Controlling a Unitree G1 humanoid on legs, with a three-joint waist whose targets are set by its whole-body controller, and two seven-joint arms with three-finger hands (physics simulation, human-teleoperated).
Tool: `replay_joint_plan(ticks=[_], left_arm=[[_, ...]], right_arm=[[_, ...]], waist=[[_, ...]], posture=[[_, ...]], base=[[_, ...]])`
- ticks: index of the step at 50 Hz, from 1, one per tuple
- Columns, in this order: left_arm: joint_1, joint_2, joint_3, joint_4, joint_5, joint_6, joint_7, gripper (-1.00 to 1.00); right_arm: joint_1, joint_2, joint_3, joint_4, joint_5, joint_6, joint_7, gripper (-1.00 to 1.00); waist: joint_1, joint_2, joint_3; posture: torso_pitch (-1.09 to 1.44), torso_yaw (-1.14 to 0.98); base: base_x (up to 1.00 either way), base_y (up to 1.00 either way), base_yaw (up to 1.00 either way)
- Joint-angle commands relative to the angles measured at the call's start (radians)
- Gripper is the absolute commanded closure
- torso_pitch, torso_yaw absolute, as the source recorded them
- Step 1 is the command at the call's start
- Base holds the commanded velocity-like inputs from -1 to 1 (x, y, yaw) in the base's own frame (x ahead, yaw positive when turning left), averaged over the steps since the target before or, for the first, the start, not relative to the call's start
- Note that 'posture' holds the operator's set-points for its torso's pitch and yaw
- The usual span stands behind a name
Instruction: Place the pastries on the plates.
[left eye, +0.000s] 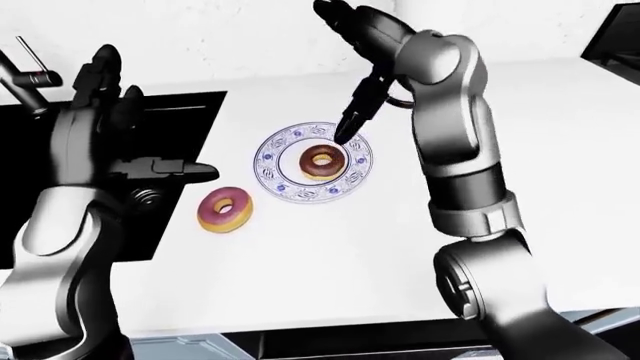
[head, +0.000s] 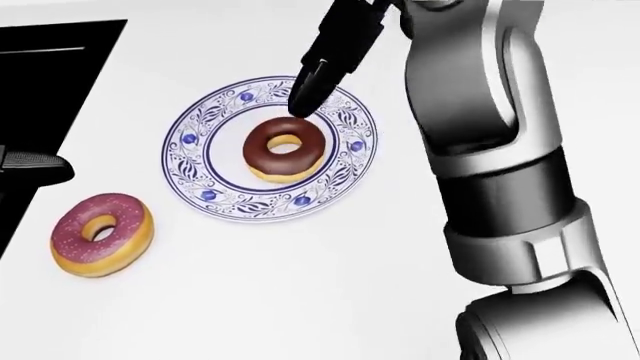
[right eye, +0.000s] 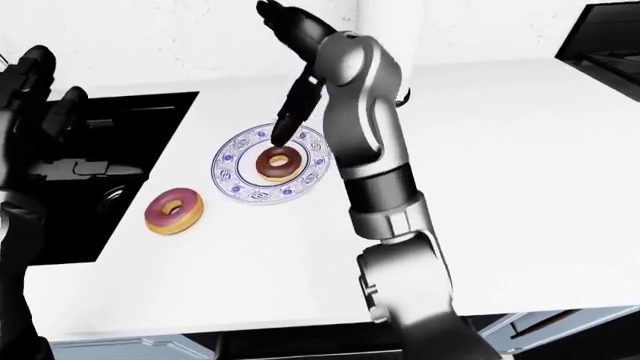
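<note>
my right hand (head: 335, 45) hangs open and empty over the chocolate donut (head: 284, 148) on the plate (head: 200, 127); no writing shows anywhere.

Brown donut (head: 283, 150); pink donut (head: 101, 233); blue-floral white plate (head: 205, 161).

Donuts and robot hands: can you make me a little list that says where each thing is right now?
chocolate donut: lying flat on the plate, inside the blue rim
plate: on the white counter, blue pattern round its edge
pink donut: on the counter, lower left of the plate in the head view, not on any plate
right hand: open, fingers above the plate's top edge, clear of the chocolate donut
left hand: open and empty, raised over the black sink at the left-eye view's left
</note>
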Motion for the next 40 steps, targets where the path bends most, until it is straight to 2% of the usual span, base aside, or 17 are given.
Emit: replay_joint_plan(ticks=[1, 6, 9, 11, 13, 19, 24, 27, 29, 37, 40], left_arm=[[-0.039, 0.031, 0.022, -0.040, -0.014, 0.008, -0.017, -1.00], [-0.040, 0.086, 0.055, -0.088, -0.035, 0.091, -0.070, -1.00], [-0.037, 0.132, 0.058, -0.124, -0.039, 0.144, -0.134, -1.00], [-0.047, 0.164, 0.038, -0.123, -0.026, 0.159, -0.188, -1.00], [-0.069, 0.168, 0.032, -0.113, -0.016, 0.172, -0.221, -1.00], [-0.129, 0.204, -0.033, -0.047, 0.049, 0.174, -0.346, -1.00], [-0.189, 0.194, -0.112, 0.055, 0.138, 0.112, -0.450, -1.00], [-0.214, 0.167, -0.143, 0.096, 0.185, 0.089, -0.522, -1.00], [-0.221, 0.153, -0.159, 0.121, 0.226, 0.065, -0.559, -1.00], [-0.209, 0.107, -0.179, 0.161, 0.352, 0.029, -0.701, -1.00], [-0.204, 0.096, -0.177, 0.166, 0.398, 0.019, -0.730, -1.00]], right_arm=[[-0.039, -0.021, -0.014, -0.079, -0.011, 0.055, 0.017, -1.00], [-0.039, -0.064, -0.032, -0.190, -0.021, 0.146, 0.047, -1.00], [-0.035, -0.087, -0.041, -0.248, -0.019, 0.200, 0.057, -1.00], [-0.022, -0.098, -0.059, -0.308, -0.014, 0.249, 0.045, -1.00], [-0.017, -0.113, -0.075, -0.337, -0.005, 0.294, 0.026, -1.00], [-0.095, -0.198, -0.136, -0.350, 0.080, 0.366, -0.115, -1.00], [-0.110, -0.239, -0.149, -0.377, 0.160, 0.439, -0.201, -1.00], [-0.109, -0.277, -0.129, -0.384, 0.186, 0.457, -0.224, -1.00], [-0.109, -0.288, -0.137, -0.396, 0.204, 0.483, -0.226, -1.00], [-0.109, -0.330, -0.134, -0.409, 0.245, 0.517, -0.256, -1.00], [-0.108, -0.335, -0.133, -0.412, 0.254, 0.520, -0.260, -1.00]], waist=[[0.000, 0.006, -0.026], [-0.001, 0.004, -0.022], [-0.002, 0.005, -0.021], [-0.001, 0.006, -0.019], [0.002, 0.004, -0.017], [0.006, 0.002, -0.018], [0.010, -0.005, -0.014], [0.010, -0.011, -0.016], [0.010, -0.015, -0.017], [0.012, -0.026, -0.017], [0.013, -0.028, -0.016]], posture=[[0.00, 0.00], [0.00, 0.00], [0.00, 0.00], [0.00, 0.00], [0.00, 0.00], [0.00, 0.00], [0.00, 0.00], [0.00, 0.00], [0.00, 0.00], [0.00, 0.00], [0.00, 0.00]], base=[[0.00, 0.00, 0.00], [0.00, 0.00, 0.00], [0.00, 0.00, 0.00], [0.00, 0.00, 0.00], [0.00, 0.00, 0.00], [0.00, 0.00, 0.00], [0.00, 0.00, 0.00], [0.00, 0.00, 0.00], [0.00, 0.00, 0.00], [0.00, 0.00, 0.00], [0.00, 0.00, 0.00]])
